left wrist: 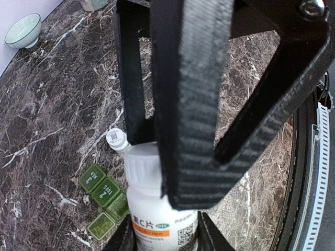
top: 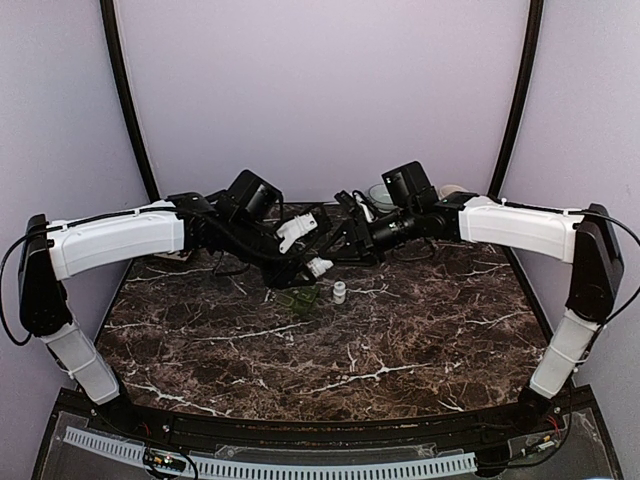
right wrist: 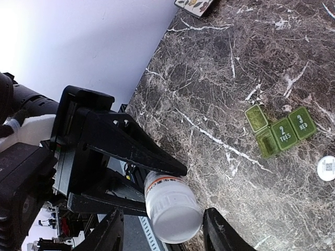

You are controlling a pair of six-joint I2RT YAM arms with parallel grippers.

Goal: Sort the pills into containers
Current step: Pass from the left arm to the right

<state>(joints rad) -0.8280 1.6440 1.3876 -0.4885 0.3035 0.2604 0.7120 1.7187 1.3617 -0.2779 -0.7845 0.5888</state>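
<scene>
A white pill bottle (left wrist: 157,209) with an orange label hangs above the table, my left gripper (left wrist: 163,238) shut on its body. Its white cap (right wrist: 175,217) points toward my right gripper (right wrist: 163,232), which stands open with a finger on each side of the cap and a gap at both. The two grippers meet at the table's far middle, the left gripper (top: 303,262) facing the right gripper (top: 340,247). Below lies the green day-marked pill container (top: 300,299) (left wrist: 104,198) (right wrist: 280,130). No loose pills show.
A small white bottle (top: 339,292) (left wrist: 116,138) stands on the marble just right of the green container. A pale bowl (left wrist: 23,31) (top: 380,193) sits at the table's far edge. A patterned flat object (right wrist: 194,3) lies at the far side.
</scene>
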